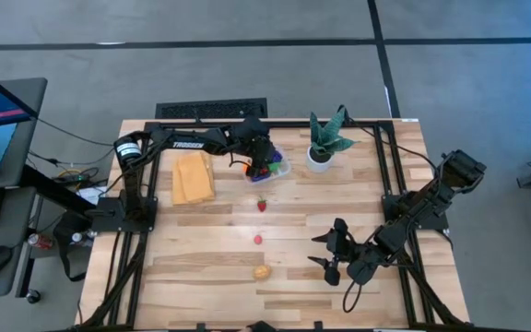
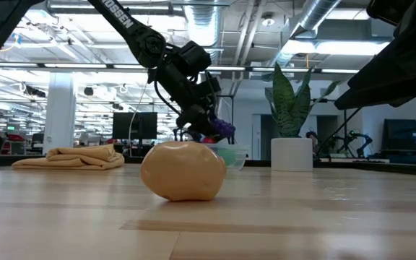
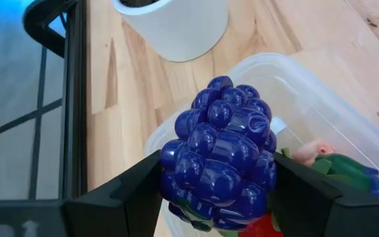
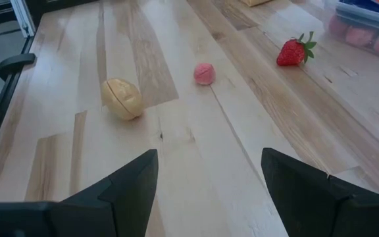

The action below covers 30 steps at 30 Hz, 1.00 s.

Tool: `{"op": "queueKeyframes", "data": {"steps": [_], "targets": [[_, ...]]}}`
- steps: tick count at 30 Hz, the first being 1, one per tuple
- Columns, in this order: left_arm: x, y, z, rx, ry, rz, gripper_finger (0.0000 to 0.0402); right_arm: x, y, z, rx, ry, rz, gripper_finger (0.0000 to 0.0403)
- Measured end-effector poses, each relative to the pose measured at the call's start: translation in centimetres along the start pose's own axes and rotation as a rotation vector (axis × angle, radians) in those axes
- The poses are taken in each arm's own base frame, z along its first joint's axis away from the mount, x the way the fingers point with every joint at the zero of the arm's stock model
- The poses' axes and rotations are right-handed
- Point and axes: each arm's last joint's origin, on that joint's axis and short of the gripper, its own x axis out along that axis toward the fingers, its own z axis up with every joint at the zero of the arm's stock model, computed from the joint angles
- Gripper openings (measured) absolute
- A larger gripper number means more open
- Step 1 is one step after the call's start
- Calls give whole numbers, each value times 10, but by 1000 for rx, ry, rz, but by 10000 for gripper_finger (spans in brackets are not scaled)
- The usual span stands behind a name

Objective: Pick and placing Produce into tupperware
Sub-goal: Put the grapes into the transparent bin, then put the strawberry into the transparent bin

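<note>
Grapes [image 3: 221, 155], a purple toy bunch, are sitting clamped between the two fingers of the left gripper [image 1: 261, 166], which is hovering directly over the tupperware [image 1: 280, 164] at the far middle of the bench [image 1: 210, 267]. That is the relation the coming move is turning on: the clear tub is lying straight beneath the bunch, so letting go there should be enough to drop it in, in my judgement. The gripper is standing fairly wide, only because the bunch is filling the gap; both fingers are pressing against its sides. Red, green and pink produce pieces are already lying inside the tub.

Three pieces are waiting loose on the bench: a strawberry [image 1: 262, 205] just near of the tub, a small pink piece [image 1: 257, 239] nearer again, and a tan piece [image 1: 262, 273] nearest of all. The right gripper [image 1: 332, 255] is hanging released and empty, fingers spread wide, at the near right, and is pointing left toward them; the tan piece and pink piece are lying closer to it than to the left arm.

A folded yellow cloth [image 1: 193, 177] and a potted plant [image 1: 324, 143] are flanking the tub.
</note>
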Motion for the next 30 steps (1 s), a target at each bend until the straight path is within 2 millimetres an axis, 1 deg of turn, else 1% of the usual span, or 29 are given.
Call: {"op": "queueKeyframes", "data": {"steps": [11, 21, 26, 30], "targets": [[0, 1, -1, -13, 39, 45, 264, 0, 0, 0, 0, 0, 0, 265], [0, 1, -1, -15, 43, 48, 266, 0, 0, 0, 0, 0, 0, 265], [-4, 9, 9, -32, 28, 61, 266, 0, 0, 0, 0, 0, 0, 265], [-9, 14, 20, -55, 16, 28, 266, 0, 0, 0, 0, 0, 0, 265]]}}
